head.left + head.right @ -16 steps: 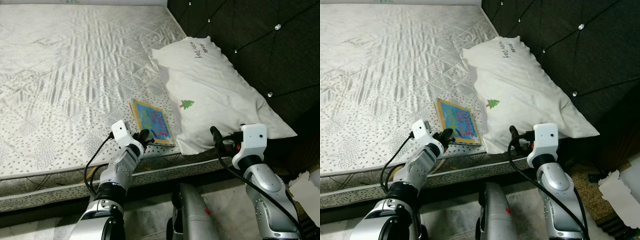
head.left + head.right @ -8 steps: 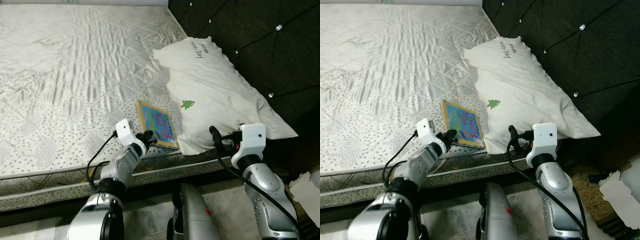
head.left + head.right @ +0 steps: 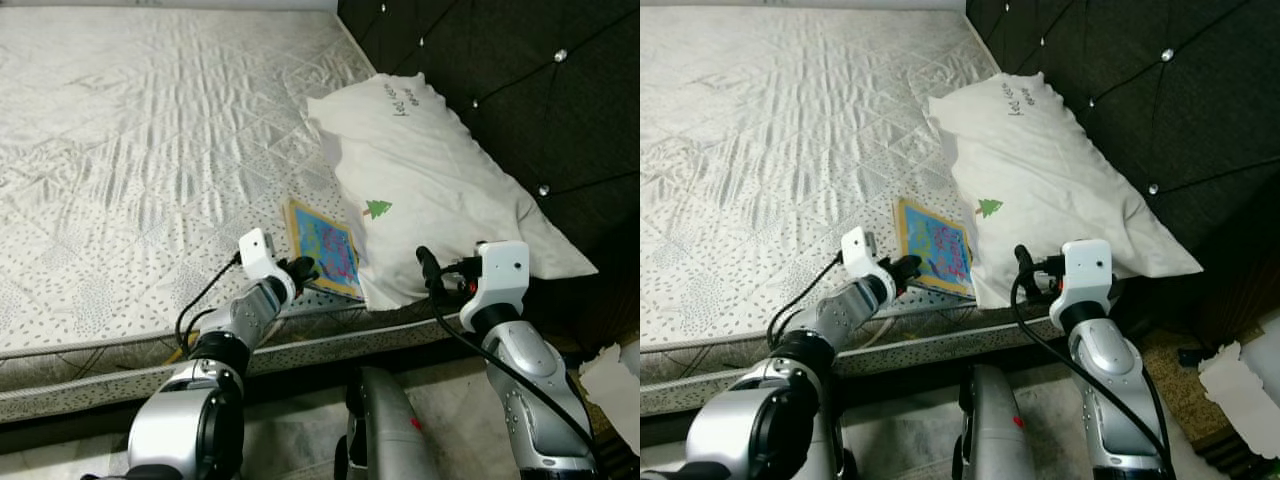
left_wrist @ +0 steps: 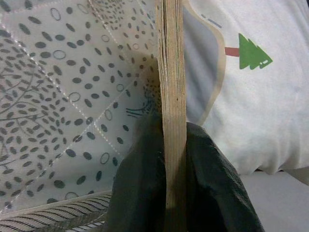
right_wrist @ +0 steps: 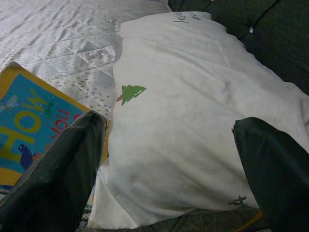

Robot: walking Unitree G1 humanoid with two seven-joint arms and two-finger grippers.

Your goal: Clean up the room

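A colourful board book lies near the front edge of the mattress, tilted up on its left side beside a white pillow. My left gripper is shut on the book's left edge; in the left wrist view the thick cardboard edge stands between the black fingers. Just in front of the pillow's near end, my right gripper stands open. The right wrist view looks between its fingers at the pillow and the book's cover.
A dark tufted headboard runs behind the pillow. White paper lies on the floor at the far right. The mattress edge and bed base run across the front, above my own body.
My left gripper has pushed right and forward with the book, whose left side has lifted so it leans more toward the pillow. The right arm has barely moved.
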